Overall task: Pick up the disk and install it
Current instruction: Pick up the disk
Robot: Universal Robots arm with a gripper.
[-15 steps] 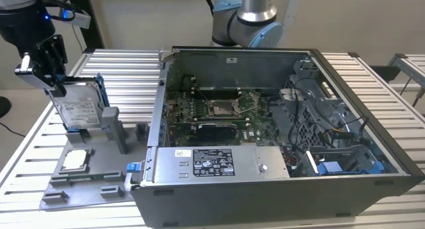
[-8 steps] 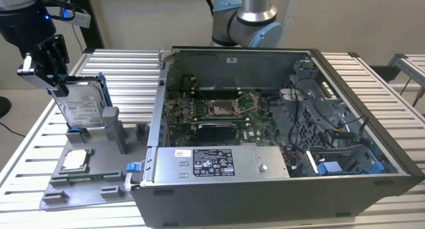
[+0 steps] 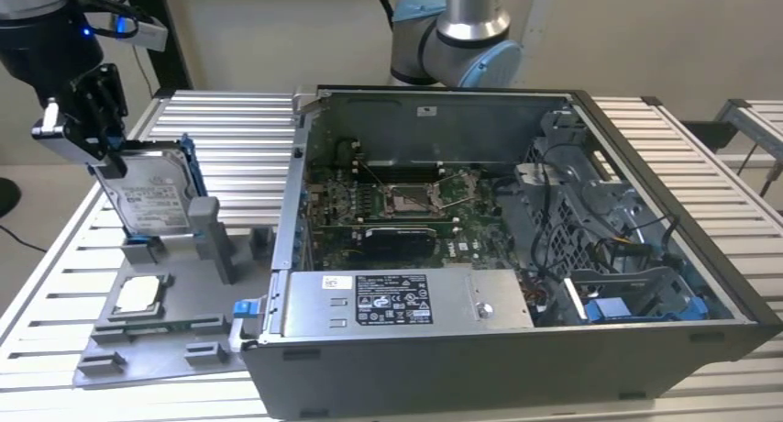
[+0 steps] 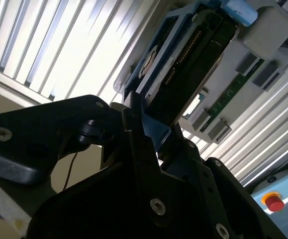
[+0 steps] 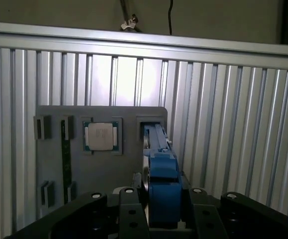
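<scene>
Gripper (image 3: 108, 158) at the exterior view's left grasps the upper end of the disk (image 3: 153, 197). The disk stands on edge with its long axis near upright. Its lower end is at a slot of the grey tray (image 3: 159, 344) on the tabletop (image 3: 233, 128); whether it still sits in that slot I cannot tell. The open computer case (image 3: 514, 358) lies well apart toward that view's right.

In the second wrist view the black fingers (image 4: 134, 130) flank the disk, which runs straight away from them.

In the first wrist view the blue carrier frame (image 5: 161, 174) sits clamped between the fingers over the tray's slot, with a square chip (image 5: 102, 135) just beside it.
</scene>
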